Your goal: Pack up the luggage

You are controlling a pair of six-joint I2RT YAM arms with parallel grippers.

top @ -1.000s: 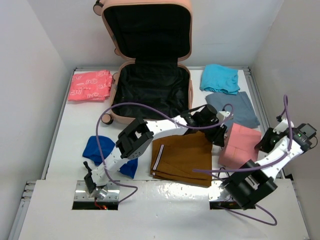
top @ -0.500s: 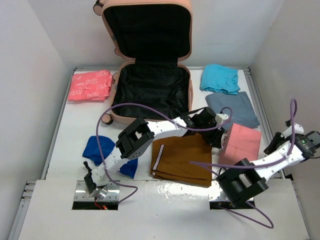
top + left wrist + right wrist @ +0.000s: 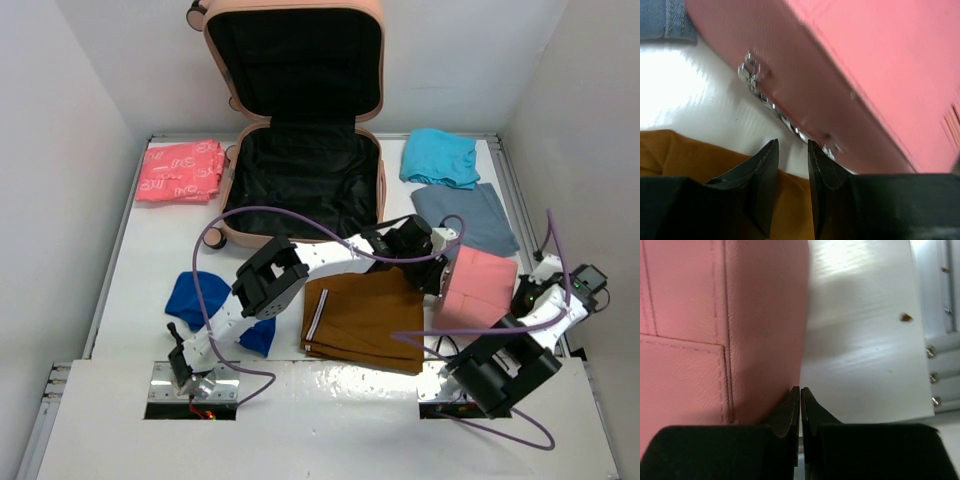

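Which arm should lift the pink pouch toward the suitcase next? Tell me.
Left, probably. The left gripper has its jaws apart at the pink pouch's zipper edge, on the luggage side. The right gripper is shut beside its far edge.

Salmon-pink luggage (image 3: pixel 235 236), pink pouch (image 3: pixel 475 290), brown trousers (image 3: pixel 365 310)

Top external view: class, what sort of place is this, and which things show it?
Most likely a robotics test cell, not a home: a left arm and right arm bolted at a white table, plain white panels boxing it in, and an open salmon-pink suitcase with folded clothes laid around it.
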